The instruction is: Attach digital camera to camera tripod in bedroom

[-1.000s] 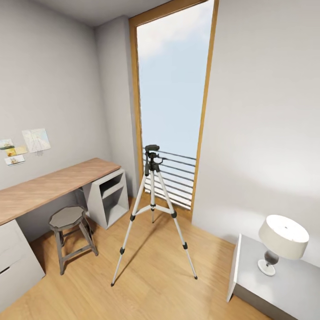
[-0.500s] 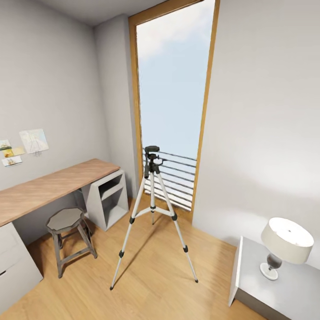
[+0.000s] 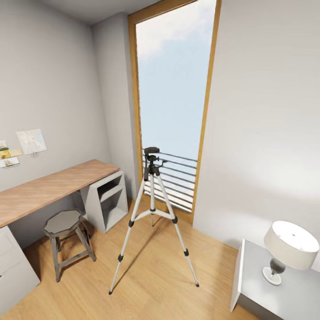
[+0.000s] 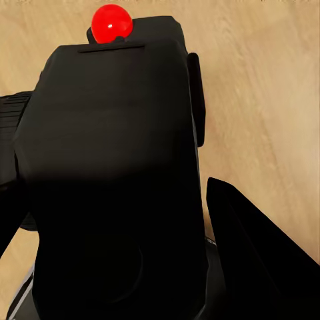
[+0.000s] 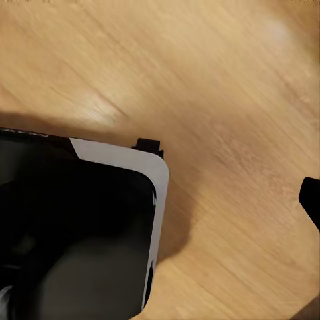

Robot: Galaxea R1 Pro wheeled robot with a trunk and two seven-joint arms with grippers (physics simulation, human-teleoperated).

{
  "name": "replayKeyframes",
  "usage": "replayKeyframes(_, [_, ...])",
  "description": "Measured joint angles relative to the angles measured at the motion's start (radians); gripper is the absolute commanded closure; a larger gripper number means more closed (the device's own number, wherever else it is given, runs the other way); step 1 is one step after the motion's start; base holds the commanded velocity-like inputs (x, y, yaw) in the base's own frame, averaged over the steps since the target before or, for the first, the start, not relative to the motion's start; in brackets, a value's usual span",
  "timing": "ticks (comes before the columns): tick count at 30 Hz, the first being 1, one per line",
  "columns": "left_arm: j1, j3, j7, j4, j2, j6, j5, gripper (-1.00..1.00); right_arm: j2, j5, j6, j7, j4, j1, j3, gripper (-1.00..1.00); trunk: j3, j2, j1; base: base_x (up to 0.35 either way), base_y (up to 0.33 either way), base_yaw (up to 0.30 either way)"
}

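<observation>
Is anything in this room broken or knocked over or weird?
Nothing stands out. The camera tripod stands upright on its three legs in front of the tall window. The stool sits upright by the desk, and the lamp stands straight on its grey cabinet. The digital camera sits in the left gripper.

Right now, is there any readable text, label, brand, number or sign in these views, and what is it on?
No legible text in these views.
Papers pinned to the wall above the desk: printed images or a map, too small and blurred to read.
Digital camera held in the left gripper: a red dot, no lettering visible.
Camera tripod: no marking can be made out.
Lamp: none.
</observation>
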Motion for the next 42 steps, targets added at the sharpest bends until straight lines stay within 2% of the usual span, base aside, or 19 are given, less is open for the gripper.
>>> replayKeyframes(15, [0.0, 0.0, 0.0, 0.0, 0.0, 0.0, 0.0, 1.0, 0.009, 0.0, 0.009, -0.004, 0.0, 0.0, 0.002, -1.0, -0.001, 0.0, 0.0, 0.093, 0.0, 0.0])
replayKeyframes(42, [0.001, 0.0, 0.0, 0.0, 0.0, 0.0, 0.0, 1.0, 0.002, 0.0, 0.004, -0.006, 0.0, 0.001, 0.001, -1.0, -0.039, 0.002, 0.0, 0.038, 0.0, 0.0])
